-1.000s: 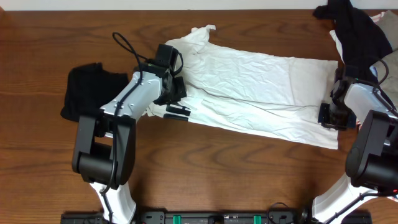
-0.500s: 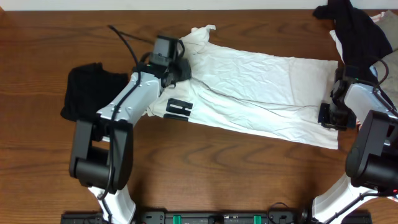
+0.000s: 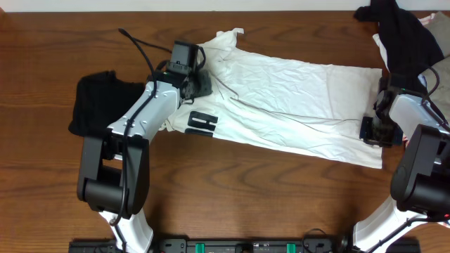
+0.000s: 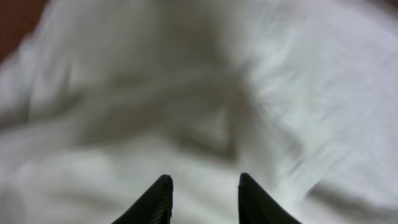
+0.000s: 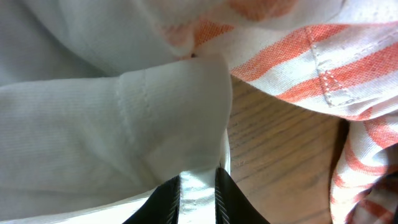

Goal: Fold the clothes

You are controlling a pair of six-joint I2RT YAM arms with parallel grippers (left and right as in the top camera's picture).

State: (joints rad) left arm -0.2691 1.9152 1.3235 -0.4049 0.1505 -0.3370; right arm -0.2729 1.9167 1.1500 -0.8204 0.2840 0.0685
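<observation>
Softly wrinkled, the white shirt (image 3: 281, 105) lies flat, right hand (image 5: 198, 184) slightly open at its fabric, left hand (image 4: 204, 182) released.

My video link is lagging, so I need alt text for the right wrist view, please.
The right tool is slightly open at a folded edge of the white shirt, which fills the left of the frame. A red-striped garment drapes across the upper right, and bare wooden table shows between the two.

Dk-brown wood-grain table (image 3: 281, 204), evenly lit w/ faint sheen; thin pale strip (image 3: 70, 5) beyond far edge, overhead view
</observation>
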